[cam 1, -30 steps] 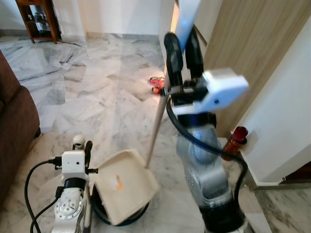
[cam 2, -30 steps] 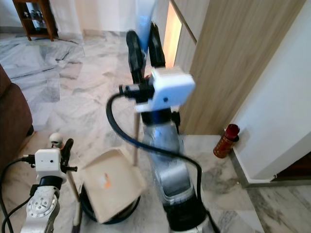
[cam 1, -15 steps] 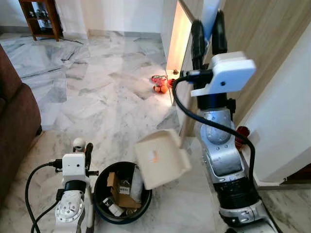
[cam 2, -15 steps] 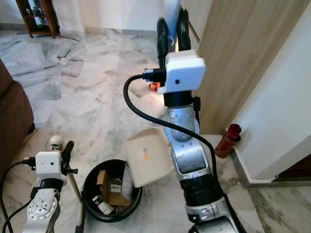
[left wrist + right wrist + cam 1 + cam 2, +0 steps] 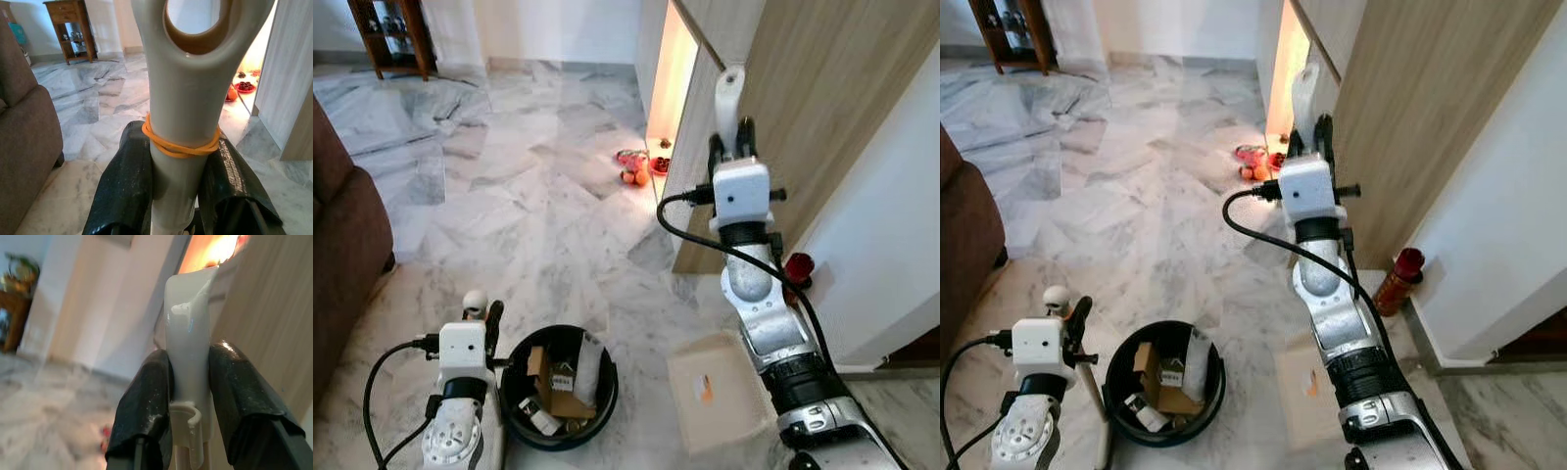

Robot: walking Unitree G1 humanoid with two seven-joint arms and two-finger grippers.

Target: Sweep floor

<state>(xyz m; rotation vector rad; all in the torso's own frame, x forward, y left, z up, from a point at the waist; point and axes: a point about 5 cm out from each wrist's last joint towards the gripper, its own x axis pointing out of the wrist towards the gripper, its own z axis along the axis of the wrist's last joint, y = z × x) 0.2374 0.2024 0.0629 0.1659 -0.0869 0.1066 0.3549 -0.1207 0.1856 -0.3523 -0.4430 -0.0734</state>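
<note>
Right gripper (image 5: 188, 396): I had its two black fingers clamped on the white handle (image 5: 731, 98) of the dustpan (image 5: 720, 403), raised high in front of the wooden panel (image 5: 822, 108).
Dustpan: it sat well below that gripper, low by the floor (image 5: 509, 196), at the foot of my right arm, with a small orange sticker on it.
Left gripper (image 5: 178, 181): I had it closed around the pale broom handle (image 5: 188, 98), just under the hanging loop, an orange rubber band lying right above the fingers.
Bin (image 5: 558, 387): the black bin stood just beside the left gripper, toward the right arm, part full of cartons and wrappers; the dustpan was beside it, not over it.
Task judgement: I judged the pan was back down for another load, with the floor itself still to sweep.
Risk, spill: any sweepings could slide off if I tilted the pan while moving it.
Risk, knock: a red bottle (image 5: 796, 266) stood near the right arm by the wall; a swing of the elbow could topple it.
Risk, bin: a wide broom stroke could push the bin over.
Risk, litter: red and orange bits (image 5: 634, 166) lay far ahead by the lit gap, easy to miss.
</note>
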